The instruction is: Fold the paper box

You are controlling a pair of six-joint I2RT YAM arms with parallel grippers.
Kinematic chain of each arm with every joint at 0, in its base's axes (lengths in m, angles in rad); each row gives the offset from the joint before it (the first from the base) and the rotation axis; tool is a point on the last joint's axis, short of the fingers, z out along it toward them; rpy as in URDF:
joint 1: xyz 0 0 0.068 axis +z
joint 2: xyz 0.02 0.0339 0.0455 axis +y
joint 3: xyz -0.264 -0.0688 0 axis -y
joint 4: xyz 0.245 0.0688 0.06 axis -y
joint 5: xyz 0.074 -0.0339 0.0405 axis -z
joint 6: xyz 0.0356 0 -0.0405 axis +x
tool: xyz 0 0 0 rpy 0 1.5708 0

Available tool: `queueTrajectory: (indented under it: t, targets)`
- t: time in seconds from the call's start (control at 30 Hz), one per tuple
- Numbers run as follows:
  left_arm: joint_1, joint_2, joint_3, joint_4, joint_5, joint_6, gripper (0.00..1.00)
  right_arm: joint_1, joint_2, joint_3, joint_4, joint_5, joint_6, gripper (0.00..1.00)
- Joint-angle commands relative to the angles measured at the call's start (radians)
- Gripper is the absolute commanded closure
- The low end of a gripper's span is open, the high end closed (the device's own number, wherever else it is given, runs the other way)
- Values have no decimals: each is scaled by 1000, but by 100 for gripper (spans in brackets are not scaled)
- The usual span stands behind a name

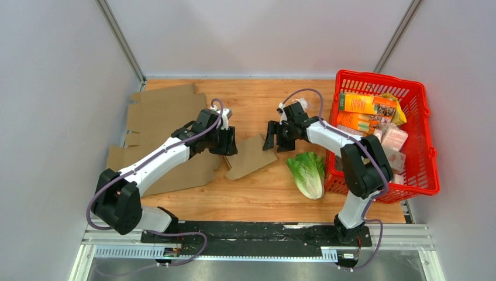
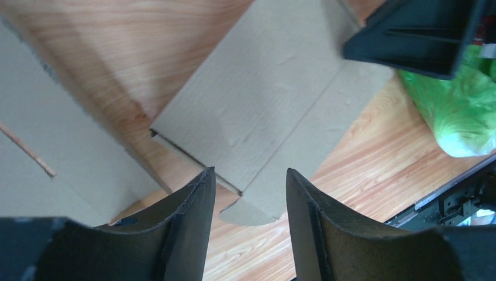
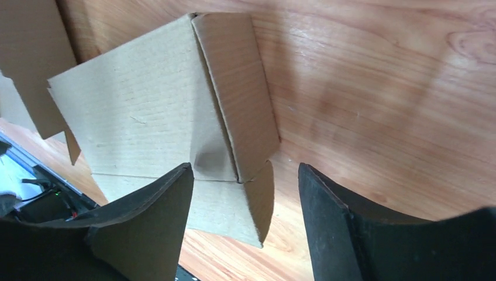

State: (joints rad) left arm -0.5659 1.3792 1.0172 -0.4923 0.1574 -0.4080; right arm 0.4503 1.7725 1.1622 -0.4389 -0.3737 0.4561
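Left hand spread, empty | right hand spread, empty | paper box mostly folded up, near the tabletop middle, one flap creased | folding judged well along

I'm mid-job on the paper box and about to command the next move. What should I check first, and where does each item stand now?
1. Gap between the left fingers: ok, they are apart with nothing clamped.
2. Gap between the right fingers: ok, they are apart with nothing clamped.
3. paper box lying between both arms: ok.
4. Box folded up: not ok, it is mostly folded up with the end flap still sticking out.
5. lettuce clear of the box: ok, they are apart.
6. Fingertips touching the cardboard: cannot tell.
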Motion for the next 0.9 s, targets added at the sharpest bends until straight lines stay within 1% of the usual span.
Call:
queueTrajectory:
  t: [0.0, 0.03, 0.07, 0.13, 0.17, 0.23, 0.27, 0.4, 0.43, 0.47, 0.5, 0.57, 0.6, 0.63, 0.73, 0.8, 0.83, 0.87]
  targets:
    - [92, -25, -84, 69, 79, -93, 44, -5, -21, 33, -3, 30, -114, 33]
    - [100, -32, -116, 101, 93, -110, 44, -9, -21, 30, 9, 35, -105, 34]
    - [104, -46, -126, 107, 94, -110, 44, -16, -22, 24, 11, 39, -96, 38]
    - [107, -60, -149, 115, 90, -103, 43, -24, -21, 1, 31, 29, -88, 40]
    - [107, -65, -155, 116, 91, -101, 43, -35, -16, -7, 45, 19, -86, 43]
    - [110, -65, -169, 126, 96, -104, 43, -39, -13, -22, 86, -19, -70, 50]
    - [110, -68, -175, 132, 99, -109, 43, -42, -12, -27, 91, -19, -65, 57]
    - [112, -86, -204, 166, 103, -129, 43, -45, -24, -48, 80, 30, -27, 67]
    - [112, -88, -207, 175, 105, -129, 43, -45, -28, -53, 69, 41, -16, 71]
    - [112, -80, -204, 176, 105, -129, 42, -45, -34, -65, 66, 51, 19, 76]
    - [113, -74, -201, 178, 110, -127, 41, -47, -51, -90, 63, 68, 38, 78]
    - [113, -37, -184, 192, 149, -126, 41, -45, -83, -131, 90, 73, 103, 79]
    - [113, -22, -178, 210, 163, -126, 41, -44, -119, -171, 130, 49, 118, 78]
    - [113, -8, -177, 221, 175, -133, 41, -44, -133, -177, 135, 41, 124, 78]
    - [116, 58, -154, 241, 165, -132, 41, -44, -169, -162, 123, 36, 96, 71]
    - [118, 112, -123, 248, 168, -129, 42, -45, -171, -136, 109, 30, 44, 59]
    - [120, 129, -112, 256, 169, -127, 41, -47, -157, -98, 91, 22, 24, 51]
    - [120, 167, -100, 259, 172, -126, 41, -51, -147, -79, 79, 15, 9, 49]
